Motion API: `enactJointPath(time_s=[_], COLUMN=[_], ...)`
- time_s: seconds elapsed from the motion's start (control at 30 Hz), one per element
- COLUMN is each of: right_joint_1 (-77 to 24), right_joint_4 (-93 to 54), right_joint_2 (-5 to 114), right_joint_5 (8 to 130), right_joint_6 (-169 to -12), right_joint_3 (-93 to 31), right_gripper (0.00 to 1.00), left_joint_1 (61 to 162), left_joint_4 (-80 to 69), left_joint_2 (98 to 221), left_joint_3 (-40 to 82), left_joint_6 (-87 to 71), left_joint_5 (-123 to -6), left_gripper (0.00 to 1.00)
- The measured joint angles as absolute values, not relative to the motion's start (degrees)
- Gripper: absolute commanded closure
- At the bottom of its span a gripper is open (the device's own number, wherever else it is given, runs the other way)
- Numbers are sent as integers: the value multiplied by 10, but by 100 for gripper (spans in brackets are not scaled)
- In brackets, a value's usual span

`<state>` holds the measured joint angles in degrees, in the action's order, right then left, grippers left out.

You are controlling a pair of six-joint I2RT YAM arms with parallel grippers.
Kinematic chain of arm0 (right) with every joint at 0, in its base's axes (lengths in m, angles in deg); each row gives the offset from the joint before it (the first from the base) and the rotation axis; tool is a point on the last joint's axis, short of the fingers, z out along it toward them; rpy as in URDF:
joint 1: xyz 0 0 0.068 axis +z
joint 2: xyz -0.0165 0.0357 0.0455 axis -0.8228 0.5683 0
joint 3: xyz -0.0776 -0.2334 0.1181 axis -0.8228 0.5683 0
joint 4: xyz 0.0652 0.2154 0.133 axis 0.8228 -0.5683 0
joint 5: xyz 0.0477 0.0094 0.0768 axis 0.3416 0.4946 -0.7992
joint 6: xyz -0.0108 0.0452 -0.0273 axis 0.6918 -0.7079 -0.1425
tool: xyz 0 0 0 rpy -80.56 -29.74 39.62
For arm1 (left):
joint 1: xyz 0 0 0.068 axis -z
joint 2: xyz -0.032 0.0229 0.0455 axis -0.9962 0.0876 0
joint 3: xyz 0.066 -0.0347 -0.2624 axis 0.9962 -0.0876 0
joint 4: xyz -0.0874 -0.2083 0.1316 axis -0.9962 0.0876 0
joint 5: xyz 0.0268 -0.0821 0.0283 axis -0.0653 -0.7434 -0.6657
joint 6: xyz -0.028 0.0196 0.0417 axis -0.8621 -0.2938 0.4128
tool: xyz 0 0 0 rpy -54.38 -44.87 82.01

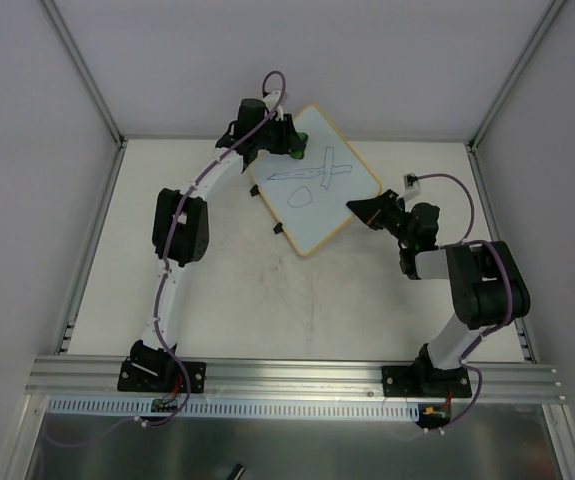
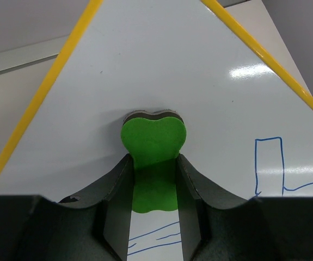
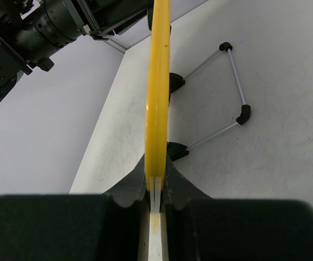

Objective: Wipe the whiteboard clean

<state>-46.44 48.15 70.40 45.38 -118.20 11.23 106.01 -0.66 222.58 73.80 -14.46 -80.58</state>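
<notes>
At the bottom of the top view you're seeing the aluminium rail (image 1: 297, 372) carrying both arm bases, w/ the scuffed white table (image 1: 237, 290) spreading up from it. Right of centre, your R gripper (image 1: 364, 209) is reaching in toward the middle and pinching the right-hand edge of the whiteboard (image 1: 332, 205). In the R wrist view its fingers are standing almost closed, w/ only the thin yellow frame btwn them, and the board is running edge-on straight up the middle of the frame. Just right of that edge, two black clips (image 3: 176, 81) are sitting on the board's back, and a wire stand (image 3: 235, 81) is sticking out from them toward the upper right. Can't tell if the wire is touching the table.

The board is lying at upper centre of the top view, turned diagonally. It's carrying blue pen marks (image 1: 312, 178): crossed strokes in the upper half, an oval loop below.

At the board's top-left corner your L gripper (image 1: 289, 140) is hanging over the white surface and clamping the green eraser (image 2: 153, 142). The fingers are open only as wide as the eraser's narrow waist and are pressing both its sides. Its lobed end is poking out past the fingertips, dark felt layer facing the board; it's looking like contact, but can't confirm. In the L wrist view, blue lines are showing at lower right and bottom centre.
</notes>
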Motion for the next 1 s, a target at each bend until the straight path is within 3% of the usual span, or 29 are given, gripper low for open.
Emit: enactJointPath(time_s=[0.6,1.0], right_joint_1=[-464,-464], right_joint_4=[479,479], right_joint_2=[704,706], right_joint_5=[455,455], right_joint_6=[-1184,-1185], right_joint_3=[112,112], right_gripper=[100,100], left_joint_1=[1093,1184], left_joint_4=[-21,-28], left_joint_2=[2224,2166], left_joint_3=[746,687], left_joint_6=[-77,34], left_joint_5=[-825,-814], left_gripper=[100,100])
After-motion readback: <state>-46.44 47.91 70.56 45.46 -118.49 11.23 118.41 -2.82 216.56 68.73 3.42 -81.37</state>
